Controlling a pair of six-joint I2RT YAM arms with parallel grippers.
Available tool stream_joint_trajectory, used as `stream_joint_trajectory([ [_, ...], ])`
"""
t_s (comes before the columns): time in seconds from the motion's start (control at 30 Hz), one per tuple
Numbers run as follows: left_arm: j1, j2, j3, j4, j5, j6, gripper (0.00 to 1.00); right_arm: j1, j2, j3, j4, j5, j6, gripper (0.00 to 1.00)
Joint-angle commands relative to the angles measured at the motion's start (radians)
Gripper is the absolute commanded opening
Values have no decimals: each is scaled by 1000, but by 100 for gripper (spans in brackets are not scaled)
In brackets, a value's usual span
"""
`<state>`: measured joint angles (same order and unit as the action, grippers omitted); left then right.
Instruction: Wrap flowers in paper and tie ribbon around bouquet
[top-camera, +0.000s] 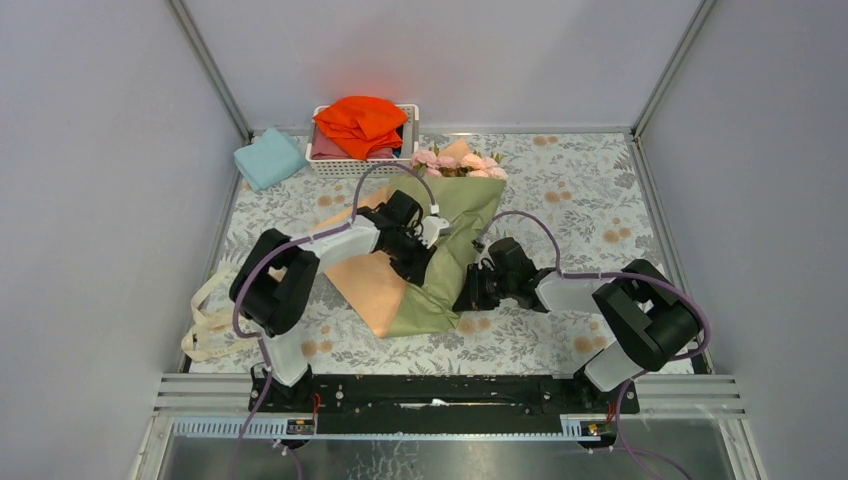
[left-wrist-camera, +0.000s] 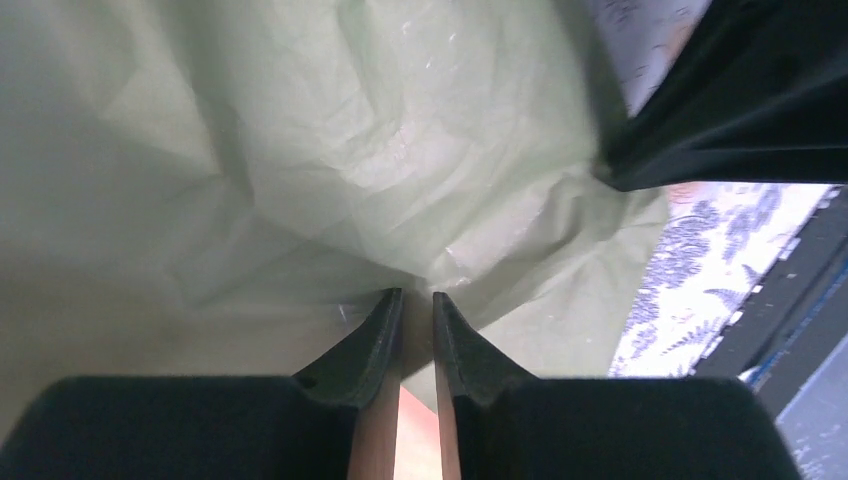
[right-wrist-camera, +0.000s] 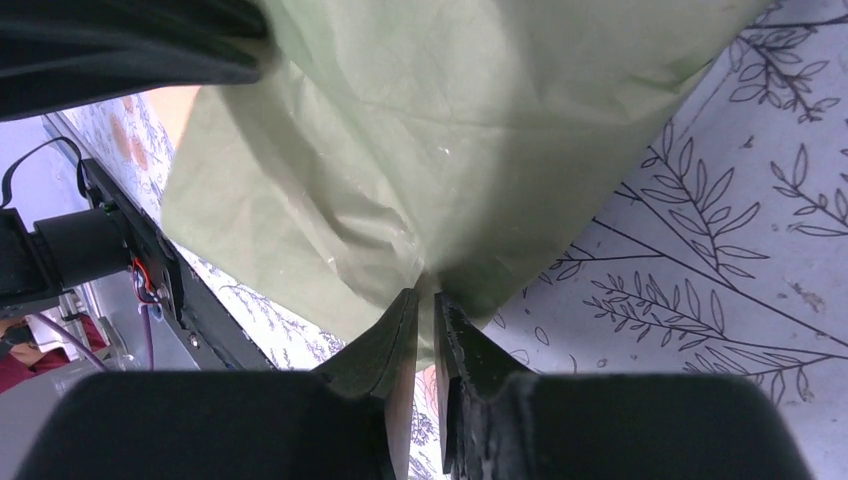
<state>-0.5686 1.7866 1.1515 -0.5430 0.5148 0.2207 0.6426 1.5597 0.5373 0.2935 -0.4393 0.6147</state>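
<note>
Left fingers (left-wrist-camera: 372, 340) nearly together, pinching paper (top-camera: 455, 240) edge; right fingers (right-wrist-camera: 392, 340) likewise clamped on olive fold, low on right side; flowers (top-camera: 462, 163) poke out at far end, mid desk (top-camera: 600, 200); ribbon (top-camera: 203, 322) well apart, near-left, untouched; step judged: wrapping, partway; next: draw fold across stems, keep both grips, avoid tearing.

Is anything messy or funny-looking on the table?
Yes. The long cream satin ribbon lies in loose loops at the left edge of the leaf-patterned table, away from the olive-green paper bouquet, so nothing is tied. A peach flap of its paper sticks out unwrapped, and the bright orange cloth heaps above its white basket.
</note>
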Motion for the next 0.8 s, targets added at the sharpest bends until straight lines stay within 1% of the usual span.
stream_joint_trajectory([
  [0.0,3,61,-49,74,-74,34,23,9,-22,50,-83,-53,-58,19],
  [0.1,4,73,-64,83,-68,34,23,8,-46,90,-112,-111,-91,19],
  [0.17,4,67,-75,89,-59,35,23,9,-56,109,-65,-161,-62,19],
  [0.23,6,58,-86,98,-51,35,23,9,-44,121,-4,-170,-17,18],
  [0.37,18,56,-95,106,-23,35,23,9,30,116,103,-127,53,14],
  [0.47,35,60,-94,109,-9,37,24,19,107,86,194,-135,101,13],
  [0.53,47,66,-93,112,-14,39,24,37,156,70,224,-158,109,13],
  [0.63,59,75,-93,112,-13,40,24,56,162,33,170,-160,81,9],
  [0.67,63,74,-95,113,-13,42,24,57,135,4,144,-143,67,8],
  [0.77,75,74,-104,115,-24,55,24,54,30,-55,-17,-76,9,7],
])
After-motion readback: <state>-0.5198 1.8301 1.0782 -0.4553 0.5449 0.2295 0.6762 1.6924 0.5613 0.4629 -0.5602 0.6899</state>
